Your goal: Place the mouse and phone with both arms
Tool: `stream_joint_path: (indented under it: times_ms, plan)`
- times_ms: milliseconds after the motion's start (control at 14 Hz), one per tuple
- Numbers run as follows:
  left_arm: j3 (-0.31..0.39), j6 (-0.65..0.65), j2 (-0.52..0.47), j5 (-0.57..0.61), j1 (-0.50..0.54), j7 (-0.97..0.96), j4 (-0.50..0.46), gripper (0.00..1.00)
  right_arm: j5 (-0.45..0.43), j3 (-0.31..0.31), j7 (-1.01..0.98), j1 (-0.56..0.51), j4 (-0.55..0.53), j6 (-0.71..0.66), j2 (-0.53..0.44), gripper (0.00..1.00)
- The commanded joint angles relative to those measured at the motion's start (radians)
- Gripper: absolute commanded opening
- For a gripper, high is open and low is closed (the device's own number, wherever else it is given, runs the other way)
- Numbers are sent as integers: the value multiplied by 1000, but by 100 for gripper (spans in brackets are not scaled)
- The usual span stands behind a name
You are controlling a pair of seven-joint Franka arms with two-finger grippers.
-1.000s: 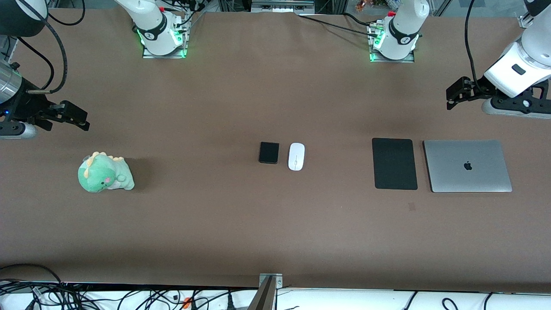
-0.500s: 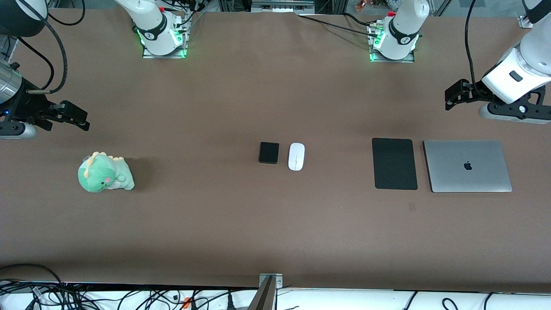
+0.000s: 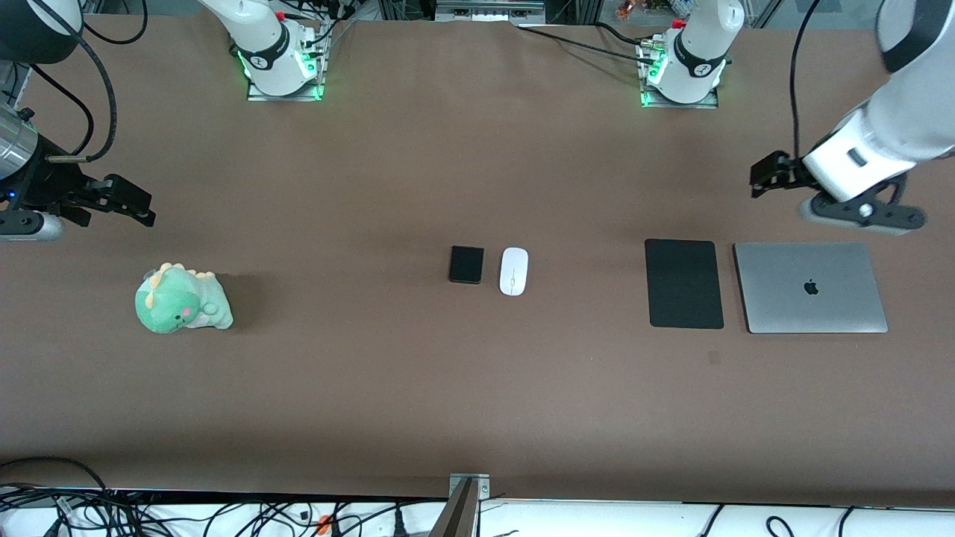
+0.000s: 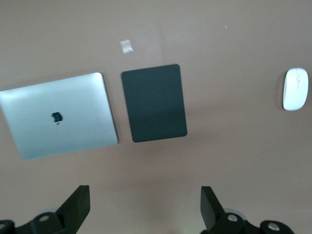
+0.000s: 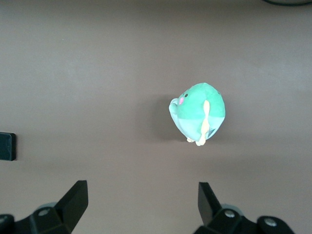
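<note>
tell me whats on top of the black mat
Nothing lies on the black mat; its whole top shows bare. The mouse and phone lie on the table, apart from it.

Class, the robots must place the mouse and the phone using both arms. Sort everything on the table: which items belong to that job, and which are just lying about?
Belongs to the job:
- small glossy white oval mouse
- small flat black rectangular phone, beside the mouse
- left gripper, open
- right gripper, open

Just lying about:
- green plush dinosaur toy
- large matte black rectangular mat
- closed silver laptop
</note>
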Motion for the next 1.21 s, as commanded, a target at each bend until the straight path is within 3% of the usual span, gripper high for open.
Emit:
stream_joint_path:
  times_ms: [0, 357, 571, 857, 1143]
  plan:
    - [-16, 13, 96, -37, -47, 5, 37, 100, -6, 5, 5, -4, 0, -9, -13, 100]
    - [-39, 188, 205, -54, -203, -178, 33, 100, -5, 6, 6, -4, 0, -9, -13, 100]
    - [-38, 352, 292, -39, -334, -320, 23, 100, -5, 6, 6, -4, 0, -9, -13, 100]
    - [-35, 585, 407, -32, -427, -466, 8, 100, -11, 6, 3, -1, 0, -7, -7, 100]
    - [-38, 707, 499, 118, -483, -635, -13, 100, -11, 6, 5, -1, -5, -7, -4, 100]
